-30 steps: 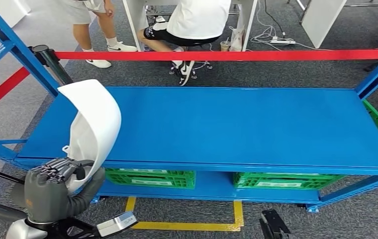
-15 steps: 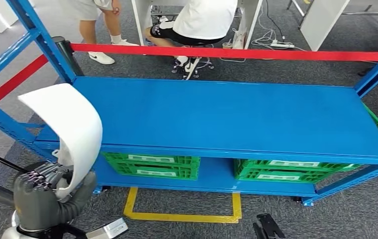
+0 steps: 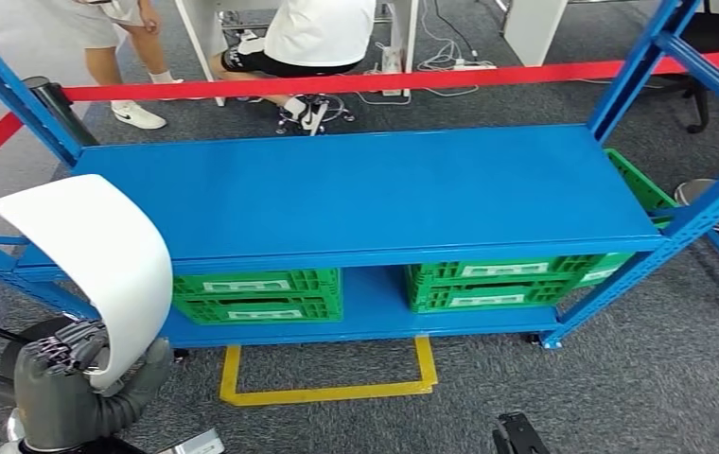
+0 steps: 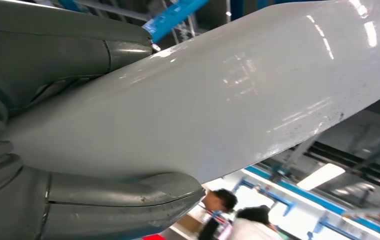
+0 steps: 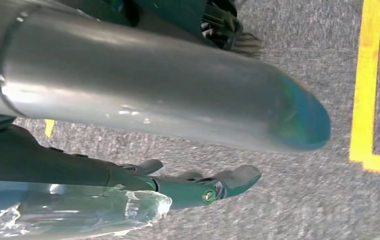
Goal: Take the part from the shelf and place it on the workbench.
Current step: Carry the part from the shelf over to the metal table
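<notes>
Grey carpet floor [image 3: 640, 378], yellow tape outline [image 3: 327, 390], red barrier tape [image 3: 356, 81], possibly white desks behind.

My left robot hand [image 3: 72, 378] is matte grey: ribbed rubbery wrist cover, thick thumb, darker wire-laced fingers [image 3: 67, 342].

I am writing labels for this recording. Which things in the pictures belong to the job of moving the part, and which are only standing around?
Belong to the job:
- white curved part, held by the left hand
- blue shelf

Only standing around:
- green crates on the lower level
- red barrier tape
- yellow floor marking
- people behind the shelf
</notes>
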